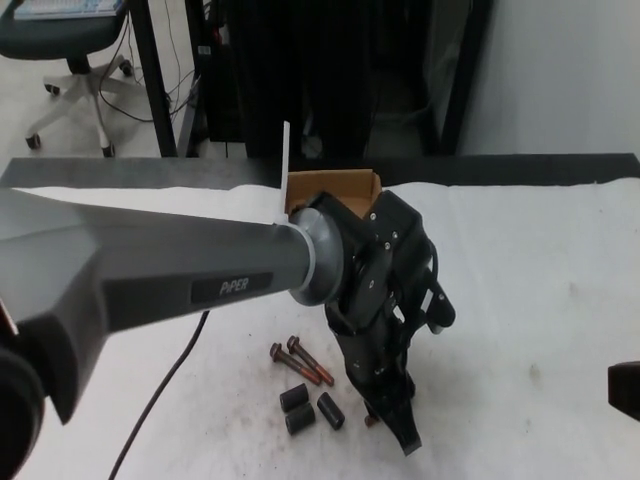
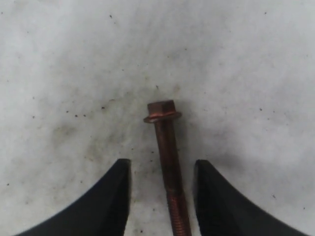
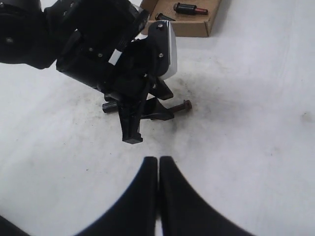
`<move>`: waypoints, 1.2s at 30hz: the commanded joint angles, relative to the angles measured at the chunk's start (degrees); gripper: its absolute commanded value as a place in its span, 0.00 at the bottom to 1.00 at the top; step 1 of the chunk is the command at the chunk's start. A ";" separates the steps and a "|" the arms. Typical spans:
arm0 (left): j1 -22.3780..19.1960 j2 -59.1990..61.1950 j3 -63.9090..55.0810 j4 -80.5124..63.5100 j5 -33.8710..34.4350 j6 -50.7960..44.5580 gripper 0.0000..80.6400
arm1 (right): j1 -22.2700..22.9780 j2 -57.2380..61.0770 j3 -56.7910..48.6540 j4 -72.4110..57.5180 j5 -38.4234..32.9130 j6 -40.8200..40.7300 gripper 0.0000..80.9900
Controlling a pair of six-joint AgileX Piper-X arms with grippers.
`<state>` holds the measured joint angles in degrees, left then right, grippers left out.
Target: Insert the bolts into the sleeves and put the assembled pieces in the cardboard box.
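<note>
A copper-coloured bolt [image 2: 167, 152] lies on the white cloth between the fingers of my left gripper [image 2: 162, 164], which is open and low over it. In the high view that gripper [image 1: 395, 425] points down just right of two more bolts [image 1: 301, 361] and three black sleeves [image 1: 300, 408]. My right gripper [image 3: 158, 162] is shut on nothing, a short way from the left gripper [image 3: 135, 125] and facing it. The bolt's head [image 3: 185, 104] sticks out beside the left fingers. The cardboard box [image 3: 189, 29] holds an assembled bolt and sleeve [image 3: 189, 8].
The cardboard box [image 1: 340, 185] stands at the back of the cloth, partly behind the left arm [image 1: 150, 270]. White cloth [image 1: 540, 280] stretches bare to the right. A cable [image 1: 165, 390] runs over the cloth at the front left.
</note>
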<state>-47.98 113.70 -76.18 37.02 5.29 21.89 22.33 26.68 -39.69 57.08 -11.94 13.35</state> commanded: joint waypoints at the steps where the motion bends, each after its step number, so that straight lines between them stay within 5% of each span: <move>1: -0.26 0.75 -0.50 -2.07 -0.49 0.43 0.49 | -0.23 -0.36 -0.01 0.14 -0.41 0.18 0.01; 32: -0.26 6.21 -3.50 1.44 -0.83 -0.41 0.48 | -0.23 -0.36 -0.01 0.11 -0.41 -0.52 0.01; 34: -0.26 6.27 -3.38 1.23 -1.44 0.27 0.36 | -0.23 -0.36 -0.01 0.22 -0.41 -0.52 0.01; 36: -0.26 6.27 -3.38 0.91 -1.62 1.38 0.14 | -0.23 -0.36 -0.01 0.58 -0.41 -0.50 0.01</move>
<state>-47.98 118.23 -80.20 36.26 5.55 21.64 22.33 26.68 -39.69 57.35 -11.94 13.33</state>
